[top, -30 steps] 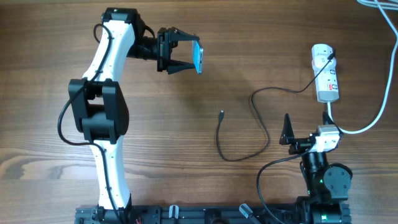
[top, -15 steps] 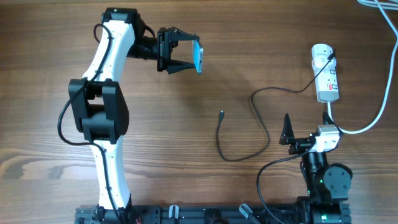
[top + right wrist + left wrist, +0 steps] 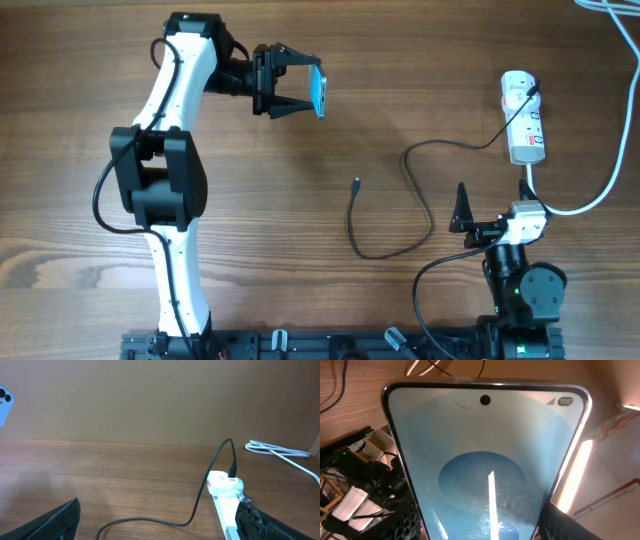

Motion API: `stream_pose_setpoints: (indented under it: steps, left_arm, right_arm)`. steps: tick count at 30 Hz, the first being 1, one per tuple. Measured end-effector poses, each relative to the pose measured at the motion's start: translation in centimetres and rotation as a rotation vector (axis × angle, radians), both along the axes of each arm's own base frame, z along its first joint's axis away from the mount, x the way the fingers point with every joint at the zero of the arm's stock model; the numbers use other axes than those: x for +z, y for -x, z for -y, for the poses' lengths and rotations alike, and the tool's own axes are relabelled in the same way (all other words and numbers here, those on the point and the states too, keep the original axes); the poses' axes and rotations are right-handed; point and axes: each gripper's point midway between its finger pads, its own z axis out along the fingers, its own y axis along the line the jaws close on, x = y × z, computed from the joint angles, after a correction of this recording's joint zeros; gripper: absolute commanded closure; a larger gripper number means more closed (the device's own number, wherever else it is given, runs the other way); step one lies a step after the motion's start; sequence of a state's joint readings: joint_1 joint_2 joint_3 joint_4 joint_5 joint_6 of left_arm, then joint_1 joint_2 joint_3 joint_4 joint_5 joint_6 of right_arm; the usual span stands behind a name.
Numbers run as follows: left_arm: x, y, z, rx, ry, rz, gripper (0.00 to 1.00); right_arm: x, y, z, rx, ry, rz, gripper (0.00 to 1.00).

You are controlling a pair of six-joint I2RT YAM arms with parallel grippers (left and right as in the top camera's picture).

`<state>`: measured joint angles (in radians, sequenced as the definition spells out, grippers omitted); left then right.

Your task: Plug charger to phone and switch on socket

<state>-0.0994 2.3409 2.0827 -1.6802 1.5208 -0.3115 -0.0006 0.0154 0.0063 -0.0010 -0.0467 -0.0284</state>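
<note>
The phone (image 3: 319,92) with its cyan screen hangs above the table's far middle part, and my left gripper (image 3: 298,91) is shut on it. In the left wrist view its screen (image 3: 485,465) fills the frame between the dark fingers (image 3: 402,522). The charger (image 3: 420,205), a thin black cable, curves over the wood from the socket (image 3: 524,125) to its loose plug tip (image 3: 357,183). My right gripper (image 3: 472,214) stands open near the front right, holding nothing. In its view (image 3: 160,530) the socket (image 3: 226,491) lies ahead on the right and the charger (image 3: 200,502) runs between the fingers.
A thicker white cable (image 3: 600,195) loops along the right edge, also seen as a white cable (image 3: 280,451) in the right wrist view. The phone's back (image 3: 4,402) shows at that view's far left. Bare wood lies around the plug tip.
</note>
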Motion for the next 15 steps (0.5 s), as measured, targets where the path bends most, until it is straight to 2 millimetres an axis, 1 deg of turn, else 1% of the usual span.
stream_pose_setpoints:
  steps: [2, 4, 8, 9, 11, 12, 15]
  left_arm:
    - [0.0, 0.0, 0.0, 0.000, 0.000, 0.000, 0.37]
    - [0.0, 0.0, 0.0, 0.000, 0.000, 0.000, 0.37]
    - [0.0, 0.0, 0.0, 0.000, 0.000, 0.000, 0.37]
    - [0.0, 0.0, 0.0, 0.000, 0.000, 0.000, 0.37]
    - [0.0, 0.0, 0.0, 0.000, 0.000, 0.000, 0.37]
    - [0.0, 0.0, 0.0, 0.000, 0.000, 0.000, 0.37]
    - [0.0, 0.0, 0.0, 0.000, 0.000, 0.000, 0.37]
  right_arm:
    - [0.0, 0.0, 0.1, -0.004, 0.023, 0.001, 0.00]
    - [0.0, 0.0, 0.4, -0.021, 0.108, 0.005, 0.00]
    - [0.0, 0.0, 0.6, -0.030, 0.369, 0.012, 0.00]
    - [0.0, 0.0, 0.6, -0.029, 0.467, 0.015, 0.00]
    - [0.1, 0.0, 0.5, -0.023, 0.571, 0.021, 0.00]
    - [0.2, 0.0, 0.3, -0.011, 0.620, 0.031, 0.00]
    - [0.4, 0.1, -1.4, 0.077, 0.808, 0.083, 0.00]
